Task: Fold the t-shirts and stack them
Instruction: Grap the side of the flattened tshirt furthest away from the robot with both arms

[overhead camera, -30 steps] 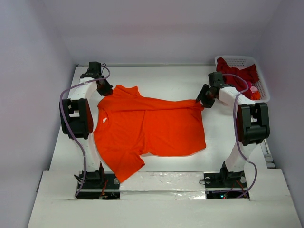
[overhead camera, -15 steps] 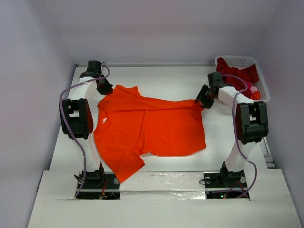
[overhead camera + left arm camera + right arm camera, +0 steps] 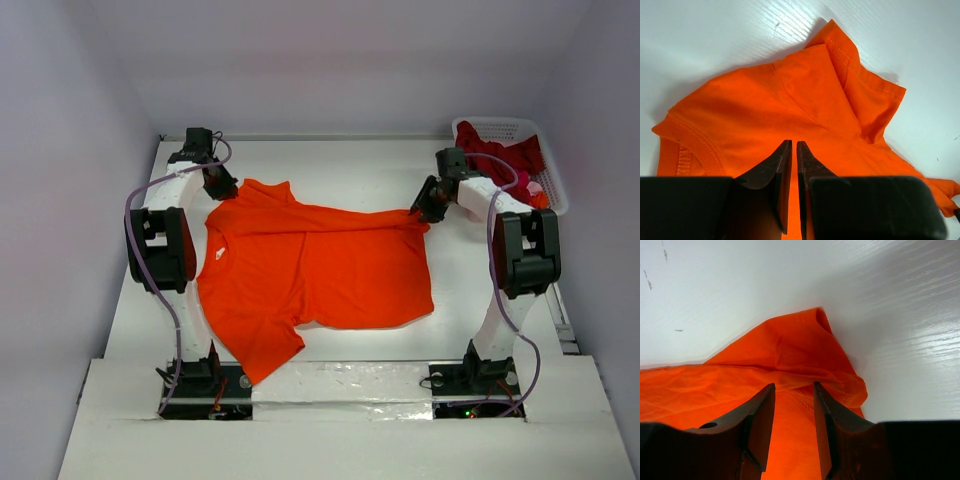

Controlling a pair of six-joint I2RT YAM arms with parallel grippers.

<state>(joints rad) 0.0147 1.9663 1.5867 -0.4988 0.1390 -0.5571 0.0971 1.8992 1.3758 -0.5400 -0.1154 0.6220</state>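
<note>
At the far left, the left gripper (image 3: 222, 188) is shut above the shoulder of the orange t-shirt (image 3: 320, 270), just beside the collar, with no cloth between its fingers (image 3: 780, 160). The shirt lies spread across the middle of the white table (image 3: 350, 165), one sleeve pointing to the near left. At its far right corner the right gripper (image 3: 430, 207) straddles a raised fold, jaws apart. Far right, crimson t-shirts (image 3: 505, 155) are heaped in a white basket (image 3: 500, 122).
</note>
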